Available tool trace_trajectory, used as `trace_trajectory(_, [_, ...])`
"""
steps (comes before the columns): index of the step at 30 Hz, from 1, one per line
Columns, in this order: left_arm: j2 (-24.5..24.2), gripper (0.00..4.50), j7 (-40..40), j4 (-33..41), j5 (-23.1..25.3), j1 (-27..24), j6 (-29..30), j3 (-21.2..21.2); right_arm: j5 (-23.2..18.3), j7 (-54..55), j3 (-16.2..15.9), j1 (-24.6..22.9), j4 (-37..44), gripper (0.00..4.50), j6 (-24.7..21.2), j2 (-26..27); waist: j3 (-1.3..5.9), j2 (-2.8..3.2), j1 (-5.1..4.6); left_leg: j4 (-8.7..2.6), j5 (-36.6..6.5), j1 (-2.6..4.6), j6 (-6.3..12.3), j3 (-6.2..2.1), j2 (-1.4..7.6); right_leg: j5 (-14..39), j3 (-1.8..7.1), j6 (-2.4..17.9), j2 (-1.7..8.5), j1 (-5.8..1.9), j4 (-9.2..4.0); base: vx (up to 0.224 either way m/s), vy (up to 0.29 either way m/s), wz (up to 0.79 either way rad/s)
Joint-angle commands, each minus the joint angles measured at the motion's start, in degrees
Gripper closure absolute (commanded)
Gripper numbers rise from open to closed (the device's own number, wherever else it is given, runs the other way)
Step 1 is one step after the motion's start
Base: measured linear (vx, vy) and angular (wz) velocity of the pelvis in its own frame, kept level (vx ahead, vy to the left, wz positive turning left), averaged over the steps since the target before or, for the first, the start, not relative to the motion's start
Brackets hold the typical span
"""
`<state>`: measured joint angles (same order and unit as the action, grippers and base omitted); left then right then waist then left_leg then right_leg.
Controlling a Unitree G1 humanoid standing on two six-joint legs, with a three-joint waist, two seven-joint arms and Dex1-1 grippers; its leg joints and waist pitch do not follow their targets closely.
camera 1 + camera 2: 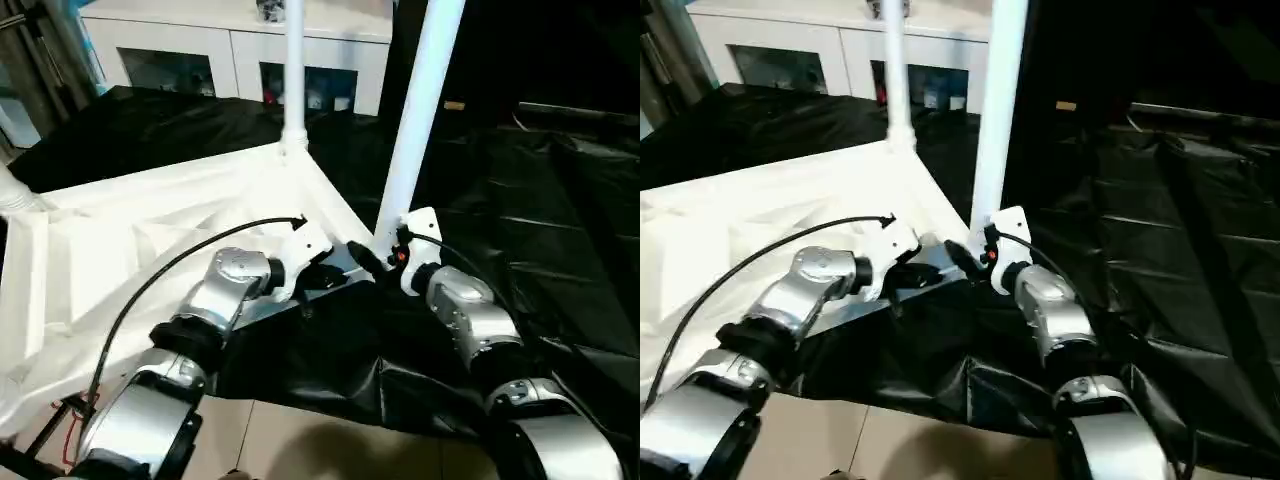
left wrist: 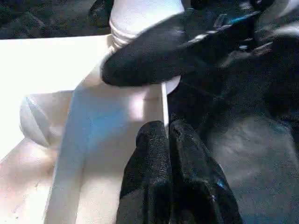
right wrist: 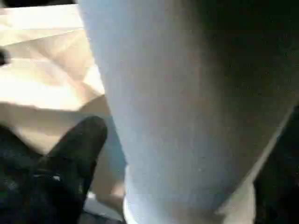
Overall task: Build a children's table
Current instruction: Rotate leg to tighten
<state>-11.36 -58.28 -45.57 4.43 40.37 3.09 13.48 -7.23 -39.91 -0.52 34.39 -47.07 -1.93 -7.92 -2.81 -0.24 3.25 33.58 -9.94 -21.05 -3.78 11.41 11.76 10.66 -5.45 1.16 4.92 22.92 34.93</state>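
Near-corner leg standing in its socket, both my arms crowded at its base

I see the children's table (image 1: 150,230) lying upside down on the black-sheeted surface (image 1: 560,250), ribbed white plastic underside up, with the near leg (image 1: 415,120) and the far leg (image 1: 294,70) upright in their rounded corner sockets. My left end effector (image 2: 169,140) is pinched shut on the tabletop's thin rim just beside the near socket. My right end effector (image 1: 375,258) sits at the foot of the near leg; one black finger (image 3: 79,144) shows beside the smooth tapering tube, and the fingers are spread, not gripping. My worry: the leg may be only half seated, so a nudge from either wrist could tip it, and the glossy plastic and slick wrinkled sheet let the top slide
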Motion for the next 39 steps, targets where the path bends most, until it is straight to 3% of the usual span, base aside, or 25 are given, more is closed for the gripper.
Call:
trace_trajectory(1, [1.31, 4.5, -4.12, 2.82, -2.1, -0.53, -2.55, 1.79, -0.18, -2.95, -2.22, -0.96, -0.04, 0.04, -1.86, 0.28, 3.44, -0.21, 0.12, -3.77, -12.86, 0.51, 3.8, -0.93, 2.03, 12.25, 3.31, 12.59, 3.98, -2.95, -4.62, 0.0, 0.0, 0.0])
trace_trajectory(12, [-5.18, 4.5, -16.07, 7.13, -4.27, -3.6, -1.85, 2.41, -3.24, -25.99, -7.41, -7.53, 13.13, 0.04, -8.15, -9.95, 3.36, -0.51, 1.06, -3.84, -13.14, 0.53, 3.74, -0.89, 2.24, 14.38, 3.23, 11.73, 3.89, -2.82, -4.66, 0.0, 0.0, 0.0])
trace_trajectory(20, [-6.07, 4.5, -18.15, 8.46, -4.81, -4.25, -1.03, 2.76, -3.51, -27.71, -8.89, -8.82, 16.19, 0.75, -10.27, -10.69, 3.4, -0.51, 1.22, -3.88, -13.1, 0.61, 2.89, -0.94, 2.22, 15.08, 3.25, 11.41, 3.93, -2.71, -4.69, 0.0, 0.0, 0.0])
trace_trajectory(30, [-5.32, 4.5, -15.99, 7.9, -4.08, -3.83, -1.33, 2.46, -2.75, -25.33, -8.9, -9.39, 16.63, 1.53, -10.65, -9.45, 3.4, -0.44, 1.56, -3.87, -12.5, 0.67, 2.51, -0.93, 2.16, 14.62, 3.28, 11.22, 3.95, -2.7, -4.68, 0.0, 0.0, 0.0])
trace_trajectory(37, [-0.38, 4.5, -2.79, 2.61, -2.01, 0.07, -0.52, 0.59, -0.48, -5.64, -3.99, -5.72, 7.76, 1.7, -9.48, -2.85, 3.16, -0.44, 0.64, -3.93, -15.37, 1.07, 0.52, -1.12, 1.83, 21.71, 3.29, 9.37, 4.12, -2.15, -5.61, 0.0, 0.0, 0.0])
trace_trajectory(39, [1.22, 4.5, 0.01, 1.34, -1.44, 1.2, -0.31, 0.53, -0.03, -1.31, -3.25, -4.8, 5.35, 1.71, -9.05, -0.94, 3.11, -0.49, 0.33, -4.06, -15.57, 0.94, 0.29, -1.25, 1.78, 22.14, 3.17, 9.05, 4.03, -2.35, -5.65, 0.0, 0.0, 0.0])
